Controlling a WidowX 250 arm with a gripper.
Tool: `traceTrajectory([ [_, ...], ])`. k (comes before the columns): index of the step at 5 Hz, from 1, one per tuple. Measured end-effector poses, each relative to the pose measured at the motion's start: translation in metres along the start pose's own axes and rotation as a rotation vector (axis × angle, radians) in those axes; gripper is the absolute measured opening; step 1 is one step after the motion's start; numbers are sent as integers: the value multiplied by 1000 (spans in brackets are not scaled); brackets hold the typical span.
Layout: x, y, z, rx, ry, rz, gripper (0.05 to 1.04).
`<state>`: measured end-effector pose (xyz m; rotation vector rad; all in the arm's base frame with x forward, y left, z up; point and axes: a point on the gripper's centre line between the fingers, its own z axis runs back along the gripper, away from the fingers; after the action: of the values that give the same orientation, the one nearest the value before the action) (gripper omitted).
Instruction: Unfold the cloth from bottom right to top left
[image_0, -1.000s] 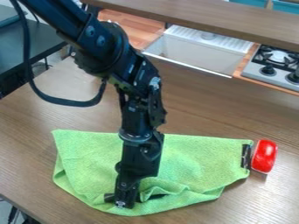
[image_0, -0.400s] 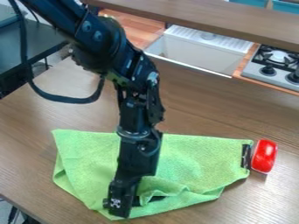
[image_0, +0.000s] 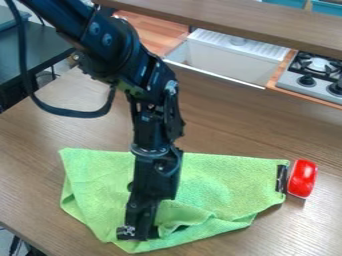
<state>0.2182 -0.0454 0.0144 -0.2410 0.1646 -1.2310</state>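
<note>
Your gripper (image_0: 139, 232) is low at the near edge of the green cloth (image_0: 227, 180); can't tell how far open it is or whether it grips any. Cloth lies part folded on the table (image_0: 227, 127), its middle hidden behind your arm. Red object (image_0: 302, 178) just beside its right end. Beyond: sink (image_0: 230, 57), stove (image_0: 314, 80) cut off at right.

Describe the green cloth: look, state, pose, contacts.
The green cloth looks like textured fabric, lying loosely spread on the wooden table. Its upper edge runs fairly straight; the lower part is rumpled, with a raised fold right of the gripper, which is down at its lower edge. A red object sits by its right end.
</note>
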Motion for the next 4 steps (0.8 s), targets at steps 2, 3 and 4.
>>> traceTrajectory([
  [2, -2, -3, 10, -6, -30, 2, 54],
  [3, -5, -1, 23, -23, -78, 13, 51],
  [4, -9, 9, 44, -34, -144, 47, 51],
])
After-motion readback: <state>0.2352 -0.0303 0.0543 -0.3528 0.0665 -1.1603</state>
